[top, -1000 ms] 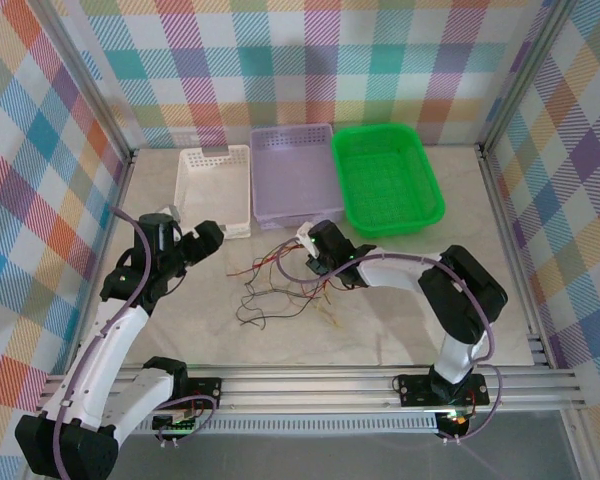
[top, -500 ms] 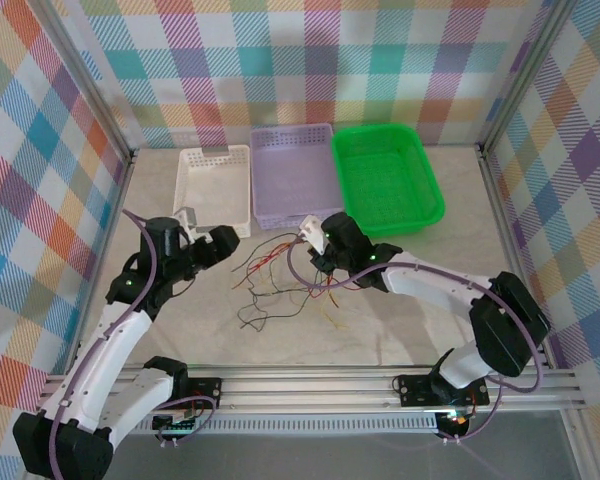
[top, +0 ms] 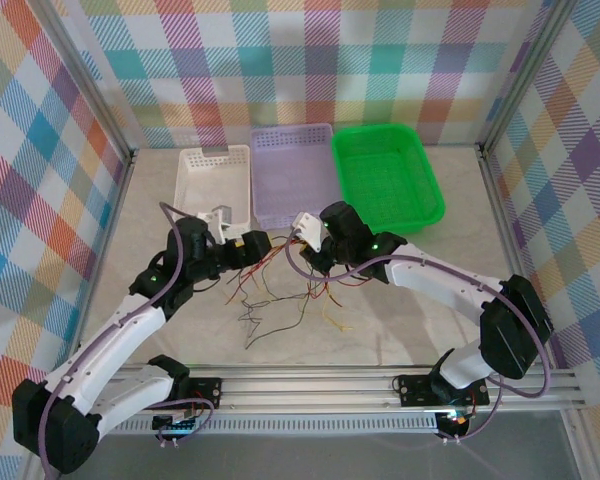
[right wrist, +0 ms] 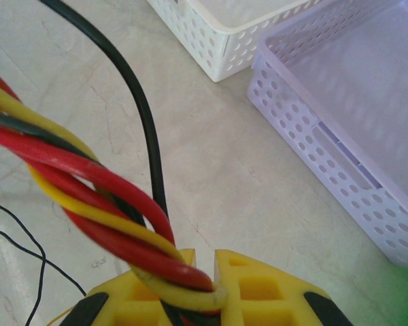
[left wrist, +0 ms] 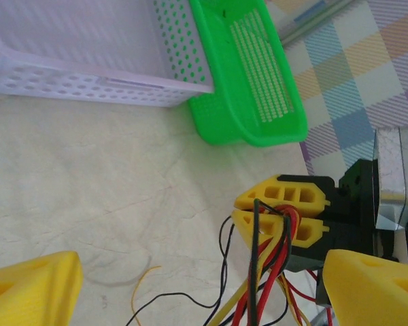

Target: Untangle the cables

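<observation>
L gripper (top: 258,244) nearer cables (top: 280,290), long axis near-left

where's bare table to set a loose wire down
Bare table lies between the green basket and the right arm, and in a strip left of the white basket. The middle is crowded: the cables sprawl there, held by the right gripper, with the open left gripper alongside.
</observation>
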